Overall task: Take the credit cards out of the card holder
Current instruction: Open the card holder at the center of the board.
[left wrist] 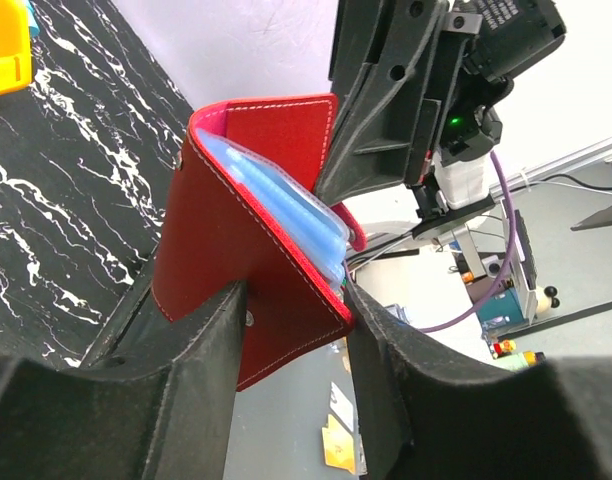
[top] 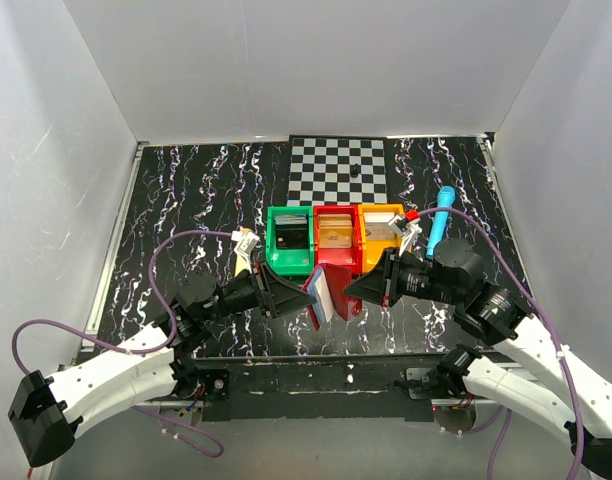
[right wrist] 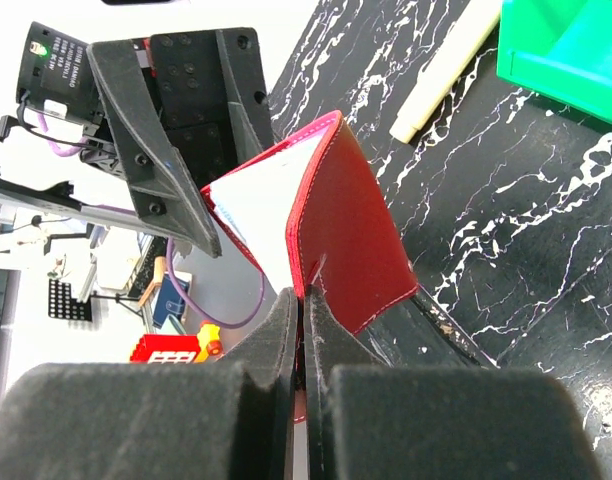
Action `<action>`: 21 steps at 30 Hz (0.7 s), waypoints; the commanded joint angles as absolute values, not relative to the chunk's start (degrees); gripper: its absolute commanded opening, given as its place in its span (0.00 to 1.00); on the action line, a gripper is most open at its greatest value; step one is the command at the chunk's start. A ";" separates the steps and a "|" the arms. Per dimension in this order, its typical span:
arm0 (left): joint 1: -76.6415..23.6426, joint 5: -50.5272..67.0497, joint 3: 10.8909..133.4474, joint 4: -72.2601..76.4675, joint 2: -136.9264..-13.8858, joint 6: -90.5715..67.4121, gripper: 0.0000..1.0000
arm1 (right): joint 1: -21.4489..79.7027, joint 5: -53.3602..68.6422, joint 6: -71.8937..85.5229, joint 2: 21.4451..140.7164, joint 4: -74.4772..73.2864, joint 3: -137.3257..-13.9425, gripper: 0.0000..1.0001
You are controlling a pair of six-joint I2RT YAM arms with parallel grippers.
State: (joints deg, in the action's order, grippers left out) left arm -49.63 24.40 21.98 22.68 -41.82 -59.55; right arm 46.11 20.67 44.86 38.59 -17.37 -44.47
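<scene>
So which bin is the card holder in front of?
The red bin, middle of the row, straight behind the holder; the green bin and orange bin flank it.

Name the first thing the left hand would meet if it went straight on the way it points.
The card holder, which sits right between the fingers of the left hand; beyond it, likely the right hand, though depth is unclear.
</scene>
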 commanded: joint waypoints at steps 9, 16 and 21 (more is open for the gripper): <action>-49.83 25.40 23.20 22.24 -41.40 -57.57 0.17 | 45.53 23.64 44.56 37.88 -12.74 -44.21 0.01; -49.83 26.45 25.57 19.25 -41.49 -55.20 0.00 | 45.61 24.96 42.72 38.06 -14.15 -45.00 0.01; -49.92 28.56 29.78 15.22 -41.57 -53.44 0.00 | 45.53 25.84 40.96 37.97 -16.08 -46.32 0.36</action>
